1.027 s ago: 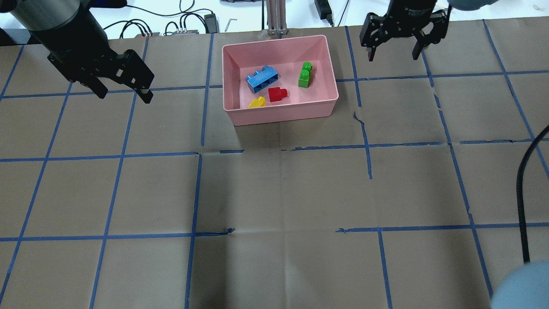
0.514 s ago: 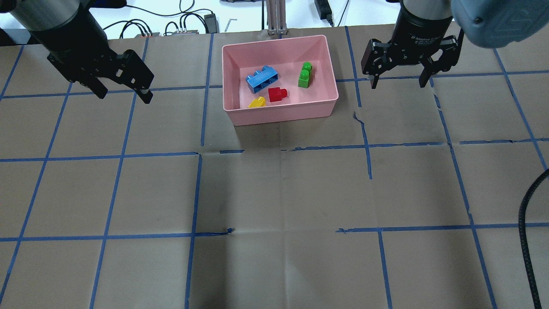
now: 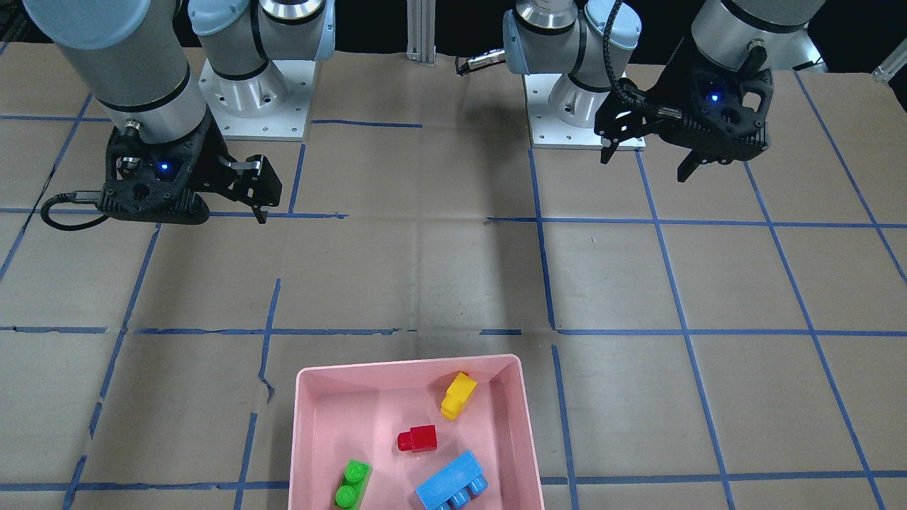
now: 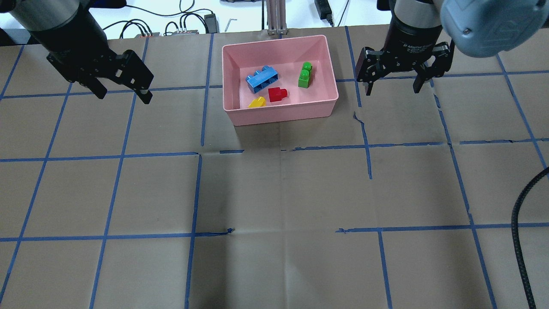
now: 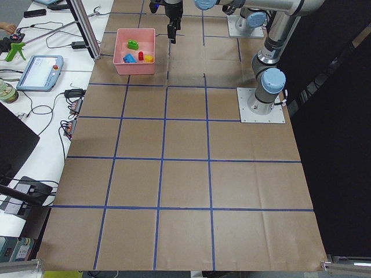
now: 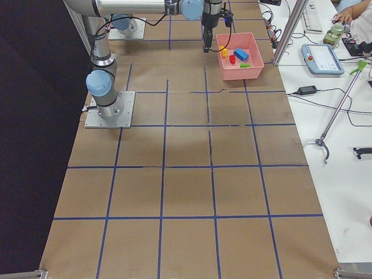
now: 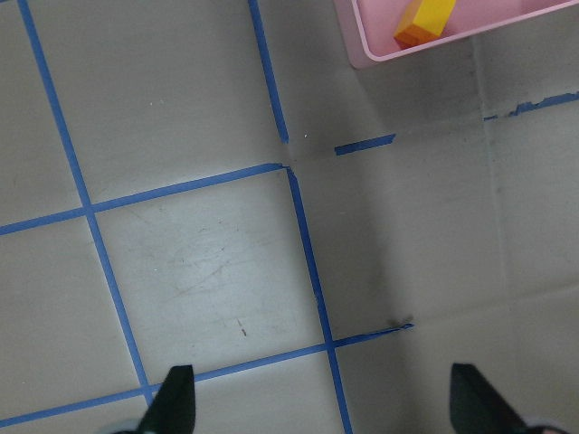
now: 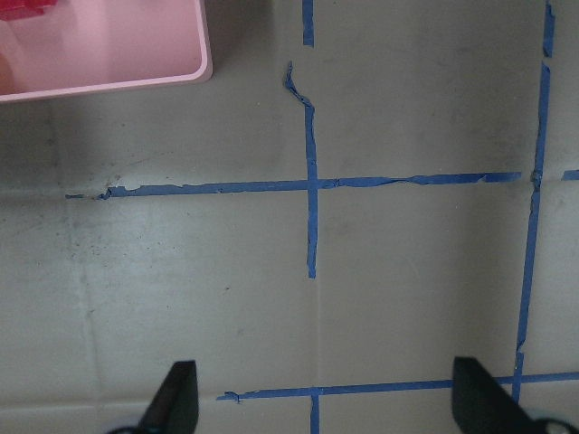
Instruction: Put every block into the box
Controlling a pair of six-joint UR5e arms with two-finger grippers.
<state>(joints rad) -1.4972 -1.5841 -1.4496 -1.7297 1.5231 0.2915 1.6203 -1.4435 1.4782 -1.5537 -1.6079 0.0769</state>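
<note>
Looking back one second, the right gripper (image 4: 392, 89) is found to have been brought nearer, from the far edge of the counter (image 4: 279, 193) to a spot just right of the box (image 4: 279, 116). Its fingers are held wide open, with nothing between them. The left gripper (image 4: 125, 97) has not been moved. Its fingers are spread open too, and it is kept well left of the box.

All four blocks are seen lying inside the box as before: the blue block (image 4: 262, 79), the green block (image 4: 305, 76), the red block (image 4: 277, 94) and the yellow block (image 4: 257, 102), which is by the near wall. Both grippers are kept apart from the box walls. A wide stretch of brown counter, crossed by blue tape lines (image 4: 111, 156), is spread out on the near side of the box.
</note>
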